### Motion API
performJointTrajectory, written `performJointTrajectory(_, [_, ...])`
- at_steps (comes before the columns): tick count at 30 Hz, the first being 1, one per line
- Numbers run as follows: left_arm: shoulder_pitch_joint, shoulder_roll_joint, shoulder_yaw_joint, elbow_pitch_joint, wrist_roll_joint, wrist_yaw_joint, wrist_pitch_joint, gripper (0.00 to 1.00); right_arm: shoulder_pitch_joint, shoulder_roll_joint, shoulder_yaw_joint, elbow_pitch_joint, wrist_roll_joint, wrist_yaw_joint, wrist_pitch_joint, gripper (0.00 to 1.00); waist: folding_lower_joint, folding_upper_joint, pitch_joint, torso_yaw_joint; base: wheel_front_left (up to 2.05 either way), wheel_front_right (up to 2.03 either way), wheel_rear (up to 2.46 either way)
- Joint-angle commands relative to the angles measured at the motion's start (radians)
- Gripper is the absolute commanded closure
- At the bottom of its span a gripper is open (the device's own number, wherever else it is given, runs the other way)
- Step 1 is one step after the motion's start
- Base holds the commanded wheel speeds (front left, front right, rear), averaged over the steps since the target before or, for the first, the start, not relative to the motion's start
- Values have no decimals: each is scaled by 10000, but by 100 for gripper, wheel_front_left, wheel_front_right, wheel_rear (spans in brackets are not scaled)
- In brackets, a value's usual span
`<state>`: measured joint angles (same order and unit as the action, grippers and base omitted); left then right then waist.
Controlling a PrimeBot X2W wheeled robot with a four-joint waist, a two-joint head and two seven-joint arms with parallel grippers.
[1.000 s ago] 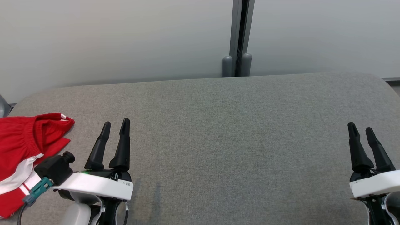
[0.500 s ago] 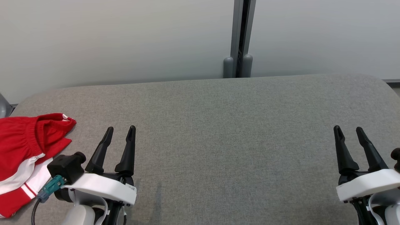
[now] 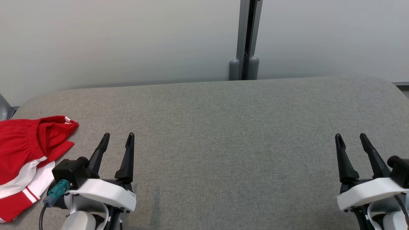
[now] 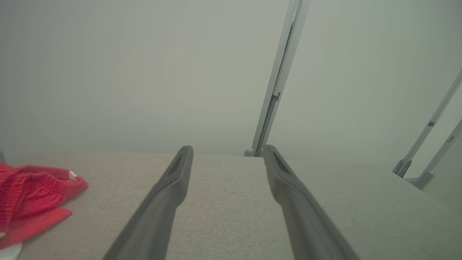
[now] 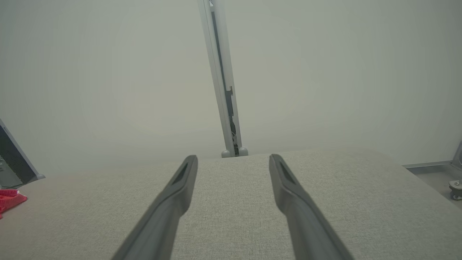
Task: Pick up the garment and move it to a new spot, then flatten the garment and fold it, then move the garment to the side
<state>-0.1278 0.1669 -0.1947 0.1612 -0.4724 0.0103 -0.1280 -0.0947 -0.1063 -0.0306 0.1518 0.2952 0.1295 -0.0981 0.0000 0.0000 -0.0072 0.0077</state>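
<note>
The left gripper (image 3: 118, 135) is seen at the lower left with its two dark fingers spread wide and nothing held between them; the right gripper (image 3: 350, 136) is shown likewise at the lower right, parted and empty. Both are poised over the grey fabric-covered table (image 3: 223, 143). The red shorts (image 3: 22, 150), white-striped, are laid crumpled at the table's left edge, near the left gripper

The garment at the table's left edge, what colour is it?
Red with white stripes, clearest in the head view: garment.
</note>
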Motion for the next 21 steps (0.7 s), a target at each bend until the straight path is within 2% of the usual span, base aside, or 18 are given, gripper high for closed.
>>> performJointTrajectory(1, [-23, 50, 56, -55, 195, 41, -23, 0, -190, -69, -12, -2, -214, 13, -118, 0, 0, 0, 5, -1, 0, 0, 0])
performJointTrajectory(10, [74, 52, 166, 84, 658, 207, -68, 0, -260, 42, 72, 207, -912, 15, -406, 0, 0, 0, 17, 30, 0, 0, 0])
performJointTrajectory(21, [92, 63, 182, 310, 1123, 272, 130, 0, -298, 202, 115, 448, -1139, 17, -548, 0, 0, 0, 19, 82, 0, 0, 0])
